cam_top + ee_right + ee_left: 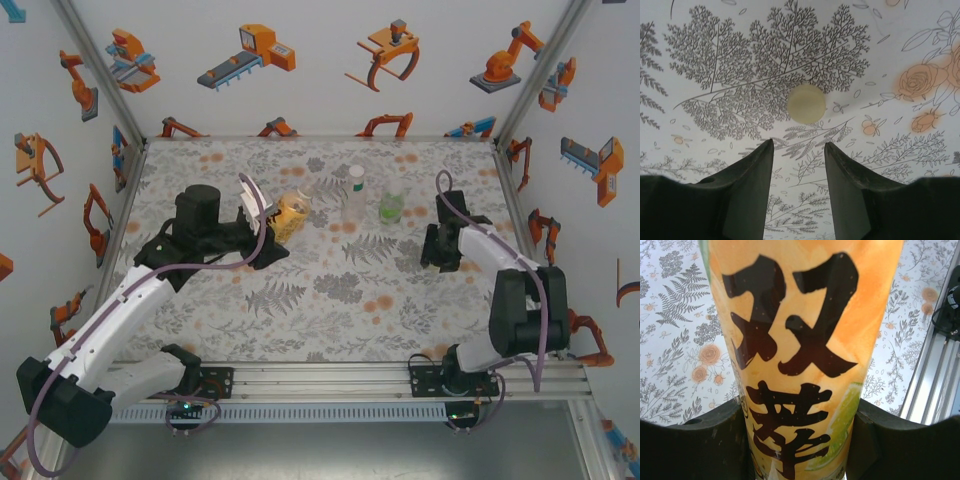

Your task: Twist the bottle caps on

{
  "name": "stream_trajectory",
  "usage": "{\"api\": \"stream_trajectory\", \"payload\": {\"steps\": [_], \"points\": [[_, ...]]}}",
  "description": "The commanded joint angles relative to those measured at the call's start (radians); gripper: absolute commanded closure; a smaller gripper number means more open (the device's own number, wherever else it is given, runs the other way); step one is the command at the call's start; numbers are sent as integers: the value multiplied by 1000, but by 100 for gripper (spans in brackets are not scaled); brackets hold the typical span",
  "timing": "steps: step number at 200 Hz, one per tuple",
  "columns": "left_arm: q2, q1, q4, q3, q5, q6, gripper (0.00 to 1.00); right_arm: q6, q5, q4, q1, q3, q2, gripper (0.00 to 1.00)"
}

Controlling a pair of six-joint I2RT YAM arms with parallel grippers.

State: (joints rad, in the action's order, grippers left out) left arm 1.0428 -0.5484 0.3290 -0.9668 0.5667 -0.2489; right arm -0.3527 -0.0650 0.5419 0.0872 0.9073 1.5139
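My left gripper point(268, 226) is shut on the taller bottle point(291, 215) with the yellow-orange label and holds it tilted above the cloth. In the left wrist view the label point(805, 340) stands between the dark fingers point(715, 440). The slim colourless bottle point(355, 192) stands upright mid-table with a white cap point(356, 171) on top. Right beside it is the short green-tinted bottle point(391, 207). My right gripper point(798, 142) points down at the cloth, open, with nothing between its fingers. A pale yellow cap point(806, 103) lies flat just beyond its fingertips.
The floral tablecloth point(330, 300) covers the table, bounded by an aluminium rail point(330, 378) at the near edge and printed walls on three sides. My right gripper point(442, 246) hangs right of the green bottle.
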Motion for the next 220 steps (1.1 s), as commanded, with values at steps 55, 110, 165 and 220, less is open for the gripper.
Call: {"api": "stream_trajectory", "payload": {"steps": [55,110,165,220], "points": [[-23,9,-25,4,38,-18,96,46,-15,-7,-18,68,82,52],[-16,9,-29,4,44,-12,96,78,7,-16,-37,86,134,54],[-9,10,-31,4,47,-9,96,86,28,-30,-44,86,136,57],[-6,10,-30,4,47,-9,97,92,17,-27,-52,90,143,58]]}}
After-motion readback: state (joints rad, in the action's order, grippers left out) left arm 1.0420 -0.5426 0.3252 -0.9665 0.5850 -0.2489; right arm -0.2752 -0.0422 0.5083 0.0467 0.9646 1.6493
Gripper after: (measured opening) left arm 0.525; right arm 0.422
